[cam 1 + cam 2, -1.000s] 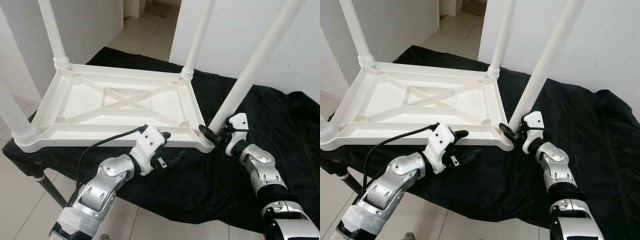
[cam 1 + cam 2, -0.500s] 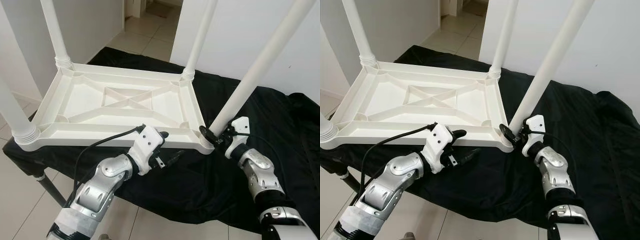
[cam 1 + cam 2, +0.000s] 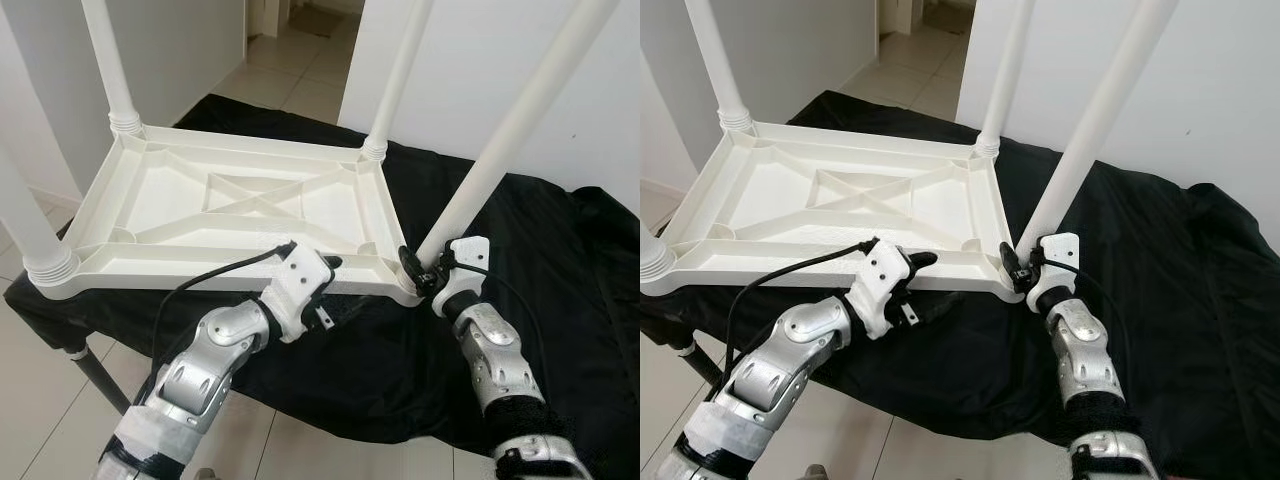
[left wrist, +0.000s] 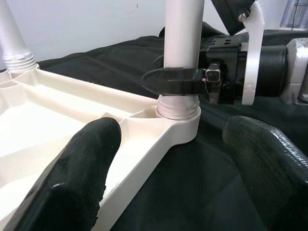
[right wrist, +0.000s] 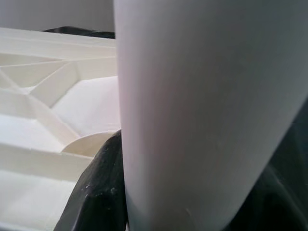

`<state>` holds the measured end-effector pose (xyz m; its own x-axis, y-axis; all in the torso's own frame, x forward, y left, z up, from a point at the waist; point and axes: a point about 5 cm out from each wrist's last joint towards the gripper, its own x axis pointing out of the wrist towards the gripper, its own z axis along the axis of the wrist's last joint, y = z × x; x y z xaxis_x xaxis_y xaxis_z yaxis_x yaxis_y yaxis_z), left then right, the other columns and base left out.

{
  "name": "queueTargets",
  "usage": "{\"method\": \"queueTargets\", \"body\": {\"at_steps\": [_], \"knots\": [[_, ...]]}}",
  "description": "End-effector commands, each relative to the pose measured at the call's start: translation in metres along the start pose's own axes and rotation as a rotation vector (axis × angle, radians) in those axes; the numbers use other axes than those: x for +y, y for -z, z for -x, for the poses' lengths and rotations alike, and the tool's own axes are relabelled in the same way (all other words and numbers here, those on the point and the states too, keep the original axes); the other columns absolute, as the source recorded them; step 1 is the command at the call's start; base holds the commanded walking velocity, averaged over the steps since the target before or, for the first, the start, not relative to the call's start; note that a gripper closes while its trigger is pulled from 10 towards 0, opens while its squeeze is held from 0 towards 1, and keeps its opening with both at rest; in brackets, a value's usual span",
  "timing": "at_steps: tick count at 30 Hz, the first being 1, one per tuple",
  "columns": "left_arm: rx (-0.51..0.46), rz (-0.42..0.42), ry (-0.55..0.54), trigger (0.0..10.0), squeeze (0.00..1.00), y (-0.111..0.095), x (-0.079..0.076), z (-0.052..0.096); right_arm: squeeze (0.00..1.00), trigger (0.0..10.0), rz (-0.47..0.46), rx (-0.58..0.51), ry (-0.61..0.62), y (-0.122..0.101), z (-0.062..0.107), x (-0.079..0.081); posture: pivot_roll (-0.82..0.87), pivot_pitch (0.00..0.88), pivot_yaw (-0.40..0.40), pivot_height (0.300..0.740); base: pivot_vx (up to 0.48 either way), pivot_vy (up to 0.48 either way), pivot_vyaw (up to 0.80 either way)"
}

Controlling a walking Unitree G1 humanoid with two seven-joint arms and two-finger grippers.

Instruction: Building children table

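Right gripper [image 3: 418, 272] pinches near-right table leg [image 3: 505, 135] at lower centre-right; left gripper [image 3: 335, 290] spread astride upturned tabletop [image 3: 235, 205] rim, centre.

A: What holds the things up?
B: A counter [image 3: 90, 372] covered with a big black cloth [image 3: 540, 250]. Its dark leg stands on the pale tiled floor [image 3: 40, 420].
A: What lies on the cloth?
B: A white plastic table [image 3: 240, 215], upside down, with its legs pointing up.
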<state>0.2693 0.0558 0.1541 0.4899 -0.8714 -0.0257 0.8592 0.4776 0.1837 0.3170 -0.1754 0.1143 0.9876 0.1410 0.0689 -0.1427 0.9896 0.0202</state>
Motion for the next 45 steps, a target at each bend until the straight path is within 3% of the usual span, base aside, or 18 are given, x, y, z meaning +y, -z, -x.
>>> {"method": "queueTargets", "body": {"at_steps": [1,4,8,13,19,24,25,32,33,34,43,45], "knots": [[-0.008,-0.017,0.009,10.0,0.0,-0.001,0.002,-0.003,0.0,10.0,-0.013,0.011,0.13,0.003,0.005,-0.008,0.0,0.0,-0.153,0.74,0.0,0.0,0.0],[-0.013,-0.018,0.0,10.0,0.0,-0.001,0.004,-0.004,0.0,10.0,-0.03,0.016,0.184,0.006,0.007,-0.005,0.0,0.0,-0.149,0.74,0.0,0.0,0.0],[-0.035,0.003,-0.023,10.0,0.0,-0.004,0.006,-0.009,0.0,10.0,-0.049,0.027,0.25,0.01,0.008,0.009,-0.01,0.0,-0.138,0.74,0.0,0.0,0.0],[-0.033,0.004,-0.018,10.0,0.0,-0.002,0.004,-0.012,0.0,10.0,-0.063,0.04,0.293,0.01,0.007,0.013,0.0,0.0,-0.127,0.74,0.0,0.0,0.0],[-0.052,0.01,-0.033,10.0,0.0,-0.006,0.006,-0.015,0.0,10.0,-0.058,0.039,0.268,0.009,0.009,0.02,0.0,0.0,-0.127,0.74,0.0,0.0,0.0],[-0.046,0.011,-0.029,10.0,0.0,-0.003,0.004,-0.013,0.02,10.0,-0.042,0.028,0.274,0.012,0.012,0.016,0.01,0.0,-0.126,0.74,0.0,0.0,0.0],[-0.042,0.013,-0.029,10.0,0.0,-0.002,0.003,-0.012,1.0,10.0,-0.046,0.019,0.278,0.013,0.013,0.013,0.01,0.0,-0.126,0.74,0.0,0.0,0.0],[-0.038,0.015,-0.024,10.0,0.0,-0.001,0.001,-0.011,1.0,10.0,-0.051,-0.033,0.229,0.009,0.016,0.009,0.01,0.0,-0.125,0.74,0.0,0.0,0.0],[-0.037,0.012,-0.02,10.0,0.0,-0.001,0.001,-0.011,0.37,10.0,-0.046,-0.046,0.202,0.007,0.017,0.009,0.02,0.0,-0.127,0.74,0.0,0.0,0.0],[-0.035,0.009,-0.016,10.0,0.0,-0.002,0.0,-0.011,0.0,10.0,-0.045,-0.059,0.171,0.005,0.019,0.007,0.02,0.0,-0.127,0.74,0.0,0.0,0.0],[-0.033,0.005,-0.008,10.0,0.0,-0.002,-0.003,-0.012,0.0,10.0,-0.051,-0.083,0.047,0.0,0.023,0.002,0.02,0.0,-0.123,0.74,0.0,0.0,0.0],[-0.026,0.004,0.016,10.0,0.0,-0.001,-0.008,-0.013,0.0,10.0,0.007,-0.088,-0.079,-0.005,0.019,-0.009,0.01,0.0,-0.108,0.74,0.0,0.0,0.0]]}}
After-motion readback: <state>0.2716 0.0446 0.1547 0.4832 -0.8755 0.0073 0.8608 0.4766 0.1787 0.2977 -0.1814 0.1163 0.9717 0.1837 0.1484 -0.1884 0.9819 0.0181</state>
